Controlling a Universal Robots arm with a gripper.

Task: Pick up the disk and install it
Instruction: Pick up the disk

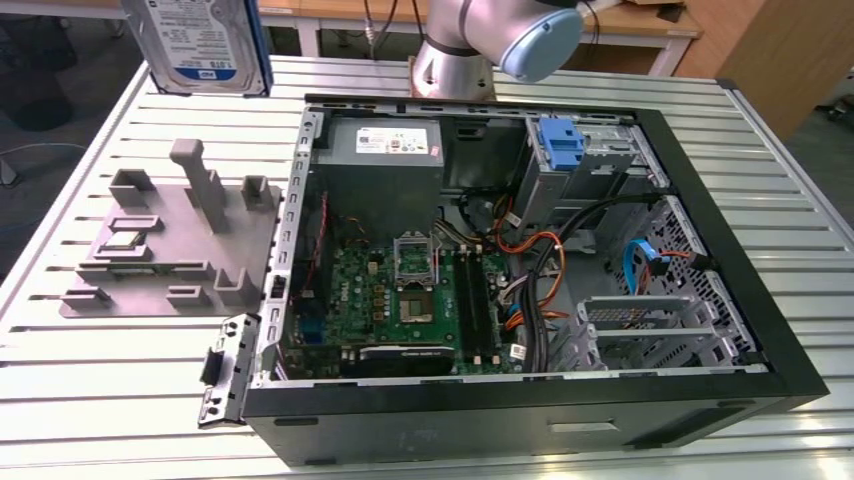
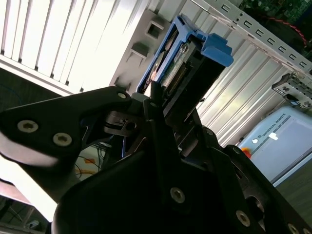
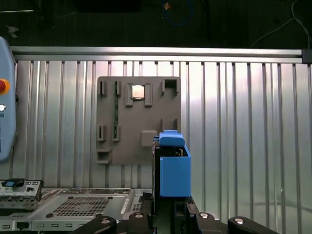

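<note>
The disk (image 1: 200,40) hangs upright above the table's far corner at the exterior view's left, its white-and-blue label facing the camera. In the first wrist view the disk (image 3: 173,170) is seen edge-on with its bright blue bracket, over the edge of the grey fixture plate (image 3: 136,119). My gripper (image 3: 168,204) is shut on it from above. In the second wrist view the black fingers (image 2: 156,112) clamp the disk (image 2: 178,73) near its connector end, the blue tab pointing away from me.
The open computer case (image 1: 787,330) lies on the slatted metal table (image 1: 94,400), with a blue-fronted drive bay (image 1: 561,145) at its far side, the power supply (image 1: 380,140) and loose cables. The grey fixture plate (image 1: 160,250) has upright posts. A pendant (image 3: 5,117) sits at the table edge.
</note>
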